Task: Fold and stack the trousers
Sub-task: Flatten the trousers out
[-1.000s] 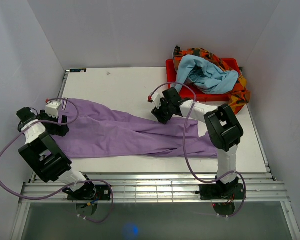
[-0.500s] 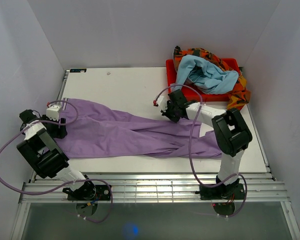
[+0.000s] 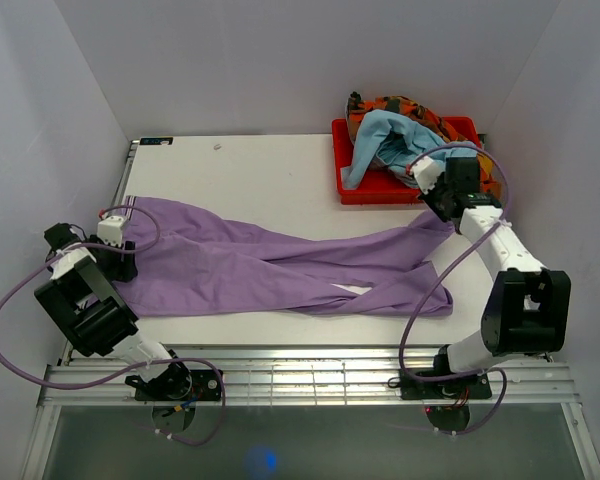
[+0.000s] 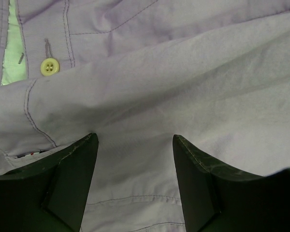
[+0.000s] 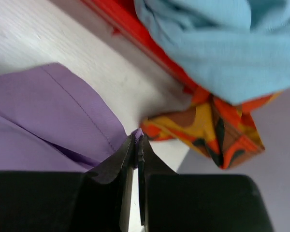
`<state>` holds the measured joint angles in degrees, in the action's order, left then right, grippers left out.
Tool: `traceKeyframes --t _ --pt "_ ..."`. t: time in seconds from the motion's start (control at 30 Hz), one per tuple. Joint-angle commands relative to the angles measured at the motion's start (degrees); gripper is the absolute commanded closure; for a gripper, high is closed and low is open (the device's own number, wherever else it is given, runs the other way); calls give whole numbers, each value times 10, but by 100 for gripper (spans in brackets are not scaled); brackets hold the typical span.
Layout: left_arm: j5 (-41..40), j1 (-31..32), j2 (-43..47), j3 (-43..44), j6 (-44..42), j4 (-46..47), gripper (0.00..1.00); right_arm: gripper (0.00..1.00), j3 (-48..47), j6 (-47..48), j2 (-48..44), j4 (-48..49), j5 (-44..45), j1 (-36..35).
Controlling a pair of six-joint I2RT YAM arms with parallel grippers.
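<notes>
The lilac trousers (image 3: 250, 265) lie spread across the table, waist at the left and legs running right. My left gripper (image 3: 120, 262) is down on the waist end. In the left wrist view its fingers (image 4: 72, 179) stand apart, and the left gripper (image 4: 134, 137) is open over the cloth near a pale button (image 4: 49, 66). My right gripper (image 3: 446, 212) is at the far right, just in front of the red bin. In the right wrist view the right gripper (image 5: 137, 133) is shut on the corner of a purple leg end (image 5: 48, 106), stretching that leg out.
A red bin (image 3: 355, 190) at the back right holds a light blue cloth (image 3: 400, 145) and an orange patterned cloth (image 3: 480, 190) that hangs over its right rim, close to the right gripper. Walls enclose the table on three sides.
The right gripper has shut on a leg end at mid-table and carried it right, towards the bin, straightening that leg. The left gripper's jaws have narrowed a little at the waist.
</notes>
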<state>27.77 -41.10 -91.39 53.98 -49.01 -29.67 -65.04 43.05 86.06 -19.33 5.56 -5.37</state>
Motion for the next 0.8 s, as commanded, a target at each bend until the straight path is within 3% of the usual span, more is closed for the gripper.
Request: traceKeyframes --t 0.0,0.13,0.3,0.6,0.63,0.67,0.73,0.77 --pt "2 4 23 5 -2 6 27 92 20 64 -26 -23 16 76" --pt "-4 4 23 5 -9 4 27 92 9 90 -32 -23 -6 149" --pt "-19 4 26 3 -48 -18 38 92 -13 111 -30 -12 -19 216" --pt "-28 5 23 -6 -75 -37 42 89 -14 130 -21 -4 -41 265" --pt "-31 5 19 -6 -82 -49 42 79 -21 129 -18 -18 -49 265" --pt "-36 5 16 -5 -90 -57 42 57 -32 116 -13 -56 -49 263" --pt "-33 3 17 10 -107 -91 39 33 -67 108 -13 -103 -102 263" --pt "-2 2 20 21 -113 -111 36 25 -76 104 -20 -129 -110 261"
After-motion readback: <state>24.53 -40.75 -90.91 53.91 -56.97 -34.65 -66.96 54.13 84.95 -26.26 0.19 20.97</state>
